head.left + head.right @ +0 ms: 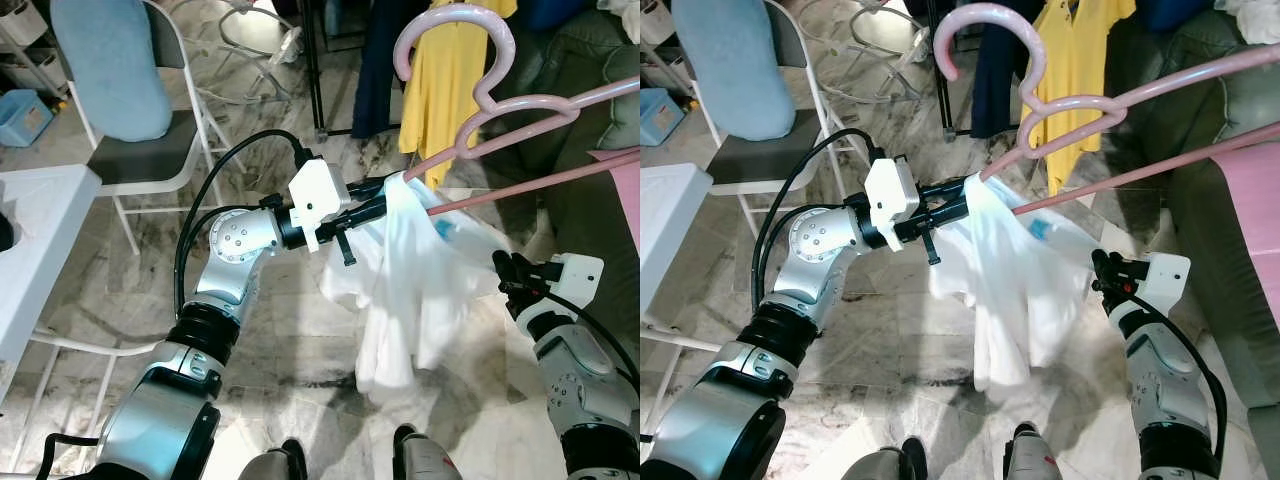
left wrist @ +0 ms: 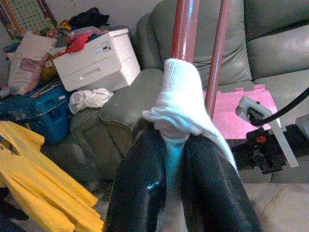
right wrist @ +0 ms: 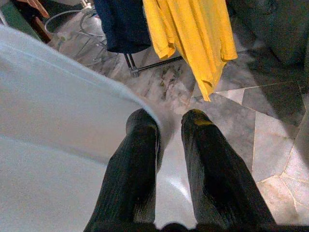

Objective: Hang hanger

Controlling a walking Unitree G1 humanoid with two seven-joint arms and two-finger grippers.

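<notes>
Gripping a white shirt on a pink hanger

Nearest the camera, the right gripper (image 1: 503, 266) hovers low beside the hanging hem of the white shirt (image 1: 410, 290). In its wrist view its two black fingers (image 3: 133, 164) stand slightly apart with nothing between them, the cloth lying just beside one finger. Farther up, the left gripper (image 1: 385, 195) reaches across from the robot's left and pinches a bunched fold of the shirt; the left wrist view shows the fingers (image 2: 140, 183) clenched on the white cloth where it wraps the end of the hanger. The pink hanger (image 1: 480, 105) is held up in the air, tilted, its hook uppermost and its arms running off toward the right edge of the head view. The shirt droops from it over the marble floor (image 1: 290, 330). Beyond stand a folding chair (image 1: 150, 150) with a blue cushion, a yellow garment (image 1: 445, 85) hanging on a dark rack, and a grey sofa (image 2: 270, 48).
</notes>
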